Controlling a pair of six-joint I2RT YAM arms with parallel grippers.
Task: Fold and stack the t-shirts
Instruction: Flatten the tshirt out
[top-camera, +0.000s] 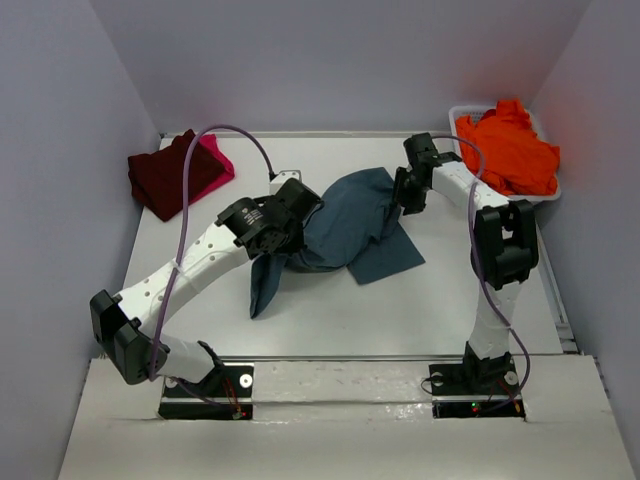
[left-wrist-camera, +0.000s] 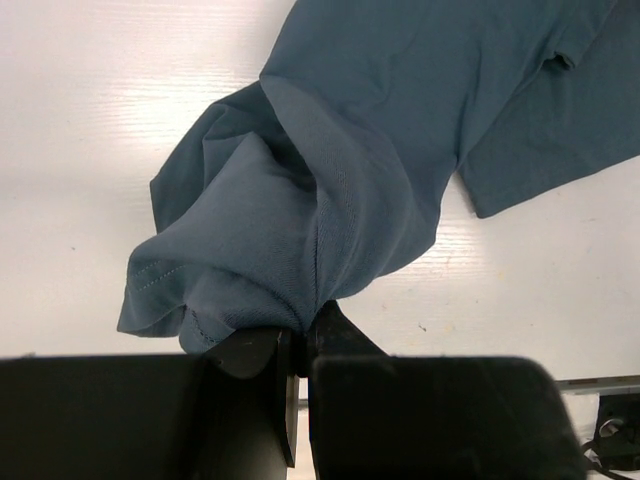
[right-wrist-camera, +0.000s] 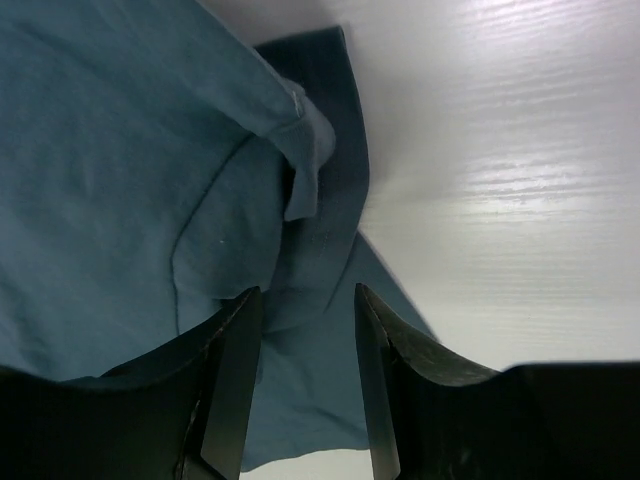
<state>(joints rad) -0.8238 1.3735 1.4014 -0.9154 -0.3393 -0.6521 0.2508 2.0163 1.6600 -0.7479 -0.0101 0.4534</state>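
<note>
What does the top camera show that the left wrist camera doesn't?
Only the top view: the maroon shirt and pink shirt piled far left, the orange shirt in the white tub, plus the left arm and right arm. Only the left wrist view: the left jaws shut on a bunched fold of the teal-blue shirt, hem stitching visible. Both: that shirt crumpled on the white table.

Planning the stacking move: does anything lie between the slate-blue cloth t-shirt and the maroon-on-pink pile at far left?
Nothing loose: only the left gripper clamping the slate-blue t-shirt and bare white table separate it from the maroon-on-pink pile. The left arm's purple cable arcs over that pile.
</note>
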